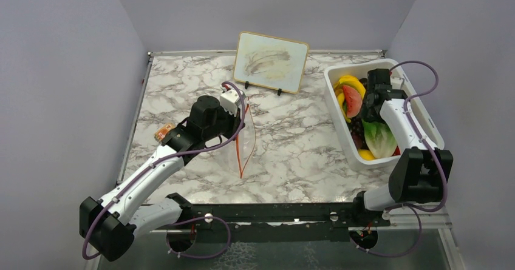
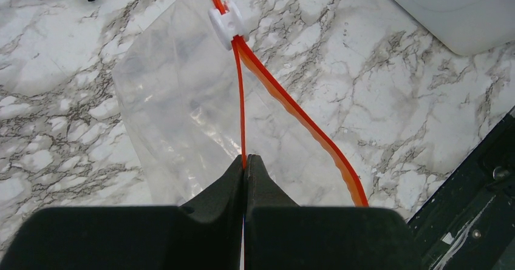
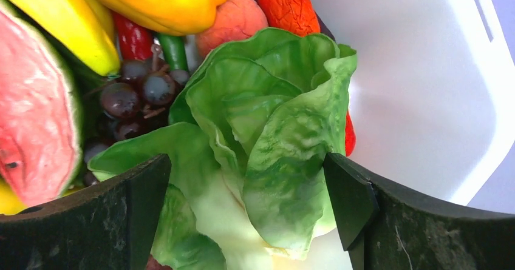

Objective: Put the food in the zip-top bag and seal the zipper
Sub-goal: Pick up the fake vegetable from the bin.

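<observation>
Lettuce [image 3: 267, 130] between wide-apart right fingers [image 3: 349, 203]

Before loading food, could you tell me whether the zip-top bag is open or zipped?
Open: the two strips of the zipper spread apart from the white slider.

Left hand [image 2: 245, 162] pinched closed, right hand [image 3: 246, 176] spread wide, pointing down

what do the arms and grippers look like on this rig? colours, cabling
The left arm and right arm match: white links with chunky black joint housings. A thin purple cable loops along each. The left gripper and right gripper have matte black, wedge-shaped fingers. No markings visible.
</observation>
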You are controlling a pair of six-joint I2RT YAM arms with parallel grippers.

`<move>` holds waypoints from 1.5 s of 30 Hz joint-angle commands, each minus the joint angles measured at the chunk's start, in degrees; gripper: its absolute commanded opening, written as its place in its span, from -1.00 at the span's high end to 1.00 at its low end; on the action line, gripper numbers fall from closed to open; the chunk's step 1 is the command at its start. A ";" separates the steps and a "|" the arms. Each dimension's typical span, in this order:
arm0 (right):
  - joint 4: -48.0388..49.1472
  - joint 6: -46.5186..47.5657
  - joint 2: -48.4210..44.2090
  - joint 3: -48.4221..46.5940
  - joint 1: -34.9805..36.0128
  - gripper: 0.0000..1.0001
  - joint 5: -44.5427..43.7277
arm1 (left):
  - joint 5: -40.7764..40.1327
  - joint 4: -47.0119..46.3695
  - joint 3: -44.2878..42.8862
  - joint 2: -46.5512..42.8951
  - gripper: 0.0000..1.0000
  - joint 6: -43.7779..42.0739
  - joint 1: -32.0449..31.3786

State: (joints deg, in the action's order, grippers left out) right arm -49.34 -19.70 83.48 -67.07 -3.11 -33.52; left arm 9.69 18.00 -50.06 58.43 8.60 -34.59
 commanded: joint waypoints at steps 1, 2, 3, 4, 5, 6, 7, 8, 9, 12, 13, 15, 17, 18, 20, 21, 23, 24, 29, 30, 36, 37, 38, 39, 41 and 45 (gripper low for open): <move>2.00 0.56 0.26 1.94 -0.89 -0.99 -3.90 | 2.18 -1.74 0.37 0.90 1.00 0.57 0.05; 2.63 0.62 0.46 2.08 -1.14 -0.99 -3.47 | 2.29 -1.64 0.32 1.11 1.00 0.62 0.09; 3.03 0.56 0.84 2.18 -1.26 -0.99 -2.74 | 2.34 -1.63 0.23 1.28 1.00 0.57 0.05; 3.19 0.36 1.42 2.16 -1.35 -0.99 -2.28 | 2.23 -1.63 0.31 1.32 1.00 0.54 0.05; 3.12 -0.17 2.32 2.16 -1.37 -1.00 -2.31 | 2.11 -1.62 0.38 1.33 1.00 0.60 0.05; 3.17 -0.31 2.86 2.27 -1.37 -0.99 -2.59 | 1.94 -1.65 0.52 1.21 1.00 0.55 0.05; 3.28 -0.29 3.23 2.40 -1.37 -0.94 -2.91 | 1.69 -1.59 0.64 1.05 1.00 0.57 0.05; 3.66 0.01 3.43 2.46 -1.37 -0.86 -3.28 | 1.46 -1.64 0.71 0.91 1.00 0.54 0.05; 4.03 0.28 3.40 2.48 -1.37 -0.77 -3.63 | 1.25 -1.62 0.75 0.75 1.00 0.58 0.05; 4.57 0.98 2.64 1.59 -1.37 -0.47 -3.89 | 0.95 -1.62 0.65 0.63 1.00 0.46 0.05; 4.60 1.25 2.32 1.14 -1.37 -0.37 -3.69 | 0.94 -1.65 0.67 0.69 1.00 0.48 0.05; 4.61 1.63 1.81 0.22 -1.37 -0.22 -3.83 | 0.79 -1.62 0.56 0.72 1.00 0.50 0.05; 5.23 2.13 1.07 -0.46 -1.37 -0.09 -3.85 | 0.61 -1.52 0.67 0.57 1.00 0.49 0.05; 5.57 2.44 0.73 -0.78 -1.37 -0.01 -3.62 | 0.34 -1.44 0.69 0.43 1.00 0.49 0.05; 6.30 4.29 0.07 -1.61 -1.34 0.11 -1.29 | -0.11 -1.56 0.76 0.10 1.00 0.48 0.05; 6.31 4.62 -0.11 -2.18 -1.30 0.14 -0.49 | -0.38 -1.50 0.76 -0.03 1.00 0.58 0.00; 5.92 4.88 -0.68 -3.33 -1.28 0.19 0.90 | -0.93 -1.56 0.83 -0.16 1.00 0.55 0.05; 5.90 5.08 -1.17 -3.86 -1.28 0.21 1.61 | -1.09 -1.64 0.84 -0.23 1.00 0.59 0.05; 7.53 6.28 -4.51 -5.23 -1.28 0.28 4.53 | -2.05 -1.72 1.01 -0.56 1.00 0.94 0.05; 7.85 6.64 -5.22 -5.50 -1.28 0.30 4.83 | -2.23 -1.80 1.10 -0.63 1.00 1.03 0.05; 7.78 8.04 -8.99 -8.58 -1.28 0.41 13.03 | -2.88 -2.23 1.37 -0.78 1.00 1.63 0.05; 8.07 8.26 -9.96 -8.79 -1.24 0.42 15.02 | -2.92 -2.25 1.37 -0.78 1.00 1.71 0.05; 8.43 8.46 -10.83 -8.97 -1.20 0.44 16.86 | -2.93 -2.33 1.37 -0.76 1.00 1.87 0.05; 8.92 8.67 -12.01 -8.98 -1.19 0.45 18.83 | -2.93 -2.37 1.44 -0.78 1.00 2.05 0.05; 10.25 8.99 -14.31 -8.68 -1.19 0.46 22.30 | -2.88 -2.59 1.54 -0.78 1.00 2.75 0.05; 14.21 9.05 -18.85 -7.03 -1.19 0.47 29.59 | -1.60 -2.96 1.70 -0.11 1.00 4.80 0.04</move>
State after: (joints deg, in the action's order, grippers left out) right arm -41.74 -11.62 69.10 -73.89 -4.21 -14.09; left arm 8.03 16.97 -48.99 58.92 10.85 -34.59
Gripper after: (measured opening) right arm 0.277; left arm 0.017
